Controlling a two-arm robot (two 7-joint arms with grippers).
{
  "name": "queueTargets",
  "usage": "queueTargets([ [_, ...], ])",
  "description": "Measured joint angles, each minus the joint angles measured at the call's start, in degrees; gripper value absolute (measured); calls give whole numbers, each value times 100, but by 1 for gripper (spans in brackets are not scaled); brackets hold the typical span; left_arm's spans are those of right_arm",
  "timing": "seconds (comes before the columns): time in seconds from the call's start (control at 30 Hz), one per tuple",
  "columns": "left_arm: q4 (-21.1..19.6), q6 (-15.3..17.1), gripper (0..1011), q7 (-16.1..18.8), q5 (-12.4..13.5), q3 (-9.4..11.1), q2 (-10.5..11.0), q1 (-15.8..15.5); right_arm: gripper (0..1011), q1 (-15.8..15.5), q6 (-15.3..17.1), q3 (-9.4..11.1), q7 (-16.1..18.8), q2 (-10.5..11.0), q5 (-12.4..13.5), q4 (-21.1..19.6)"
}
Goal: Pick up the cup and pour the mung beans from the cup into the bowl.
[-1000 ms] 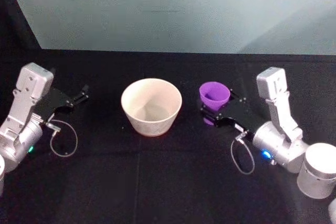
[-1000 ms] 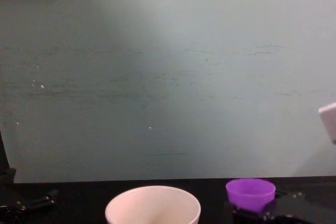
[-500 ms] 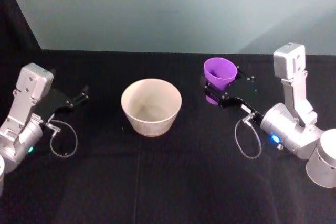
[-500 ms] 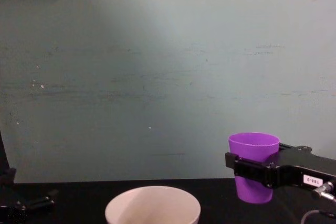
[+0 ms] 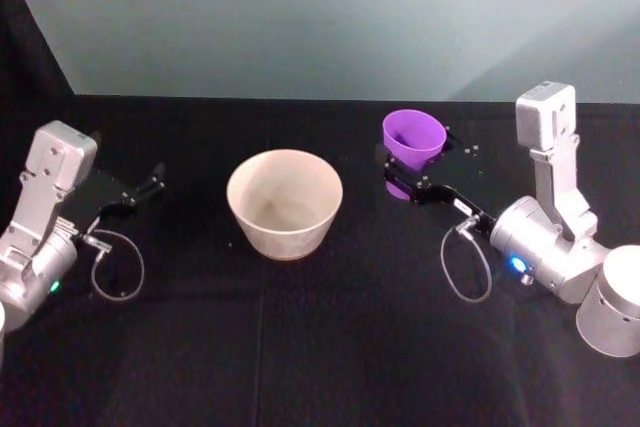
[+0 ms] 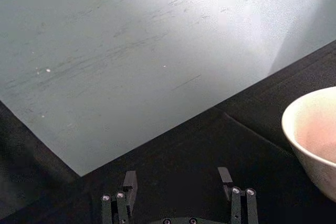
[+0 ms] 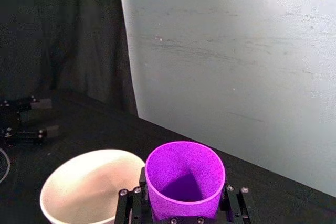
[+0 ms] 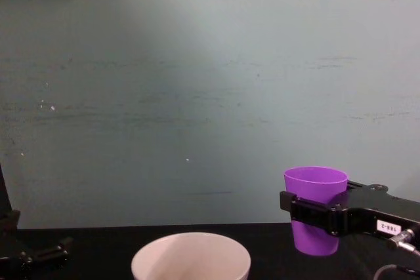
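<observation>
The purple cup (image 5: 413, 140) hangs upright above the table, right of the bowl, with my right gripper (image 5: 410, 175) shut on its sides. The chest view shows the cup (image 8: 315, 209) lifted clear of the table, black fingers (image 8: 315, 214) clamped across it by the right gripper (image 8: 315, 218). From the right wrist, the cup (image 7: 185, 179) looks purple inside; no beans show. The off-white bowl (image 5: 285, 201) stands at the table's middle, also bowl (image 7: 86, 192) and bowl (image 8: 191, 256). My left gripper (image 5: 152, 179) is held open above the table, left of the bowl, seen as left gripper (image 6: 178, 187).
A black cloth covers the table (image 5: 300, 347). A pale teal wall (image 5: 330, 17) runs behind it. A dark curtain (image 7: 58, 40) hangs at the far left. A cable loop (image 5: 118, 267) lies by the left arm.
The right gripper has lifted the cup from the table to above bowl-rim height. The left arm has barely moved.
</observation>
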Motion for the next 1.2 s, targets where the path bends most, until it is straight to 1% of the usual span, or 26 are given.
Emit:
queueTargets([
  [1.2,0,0,1000,0,0,0,0,0,720,5,0,-1,-7,4,0,-3],
])
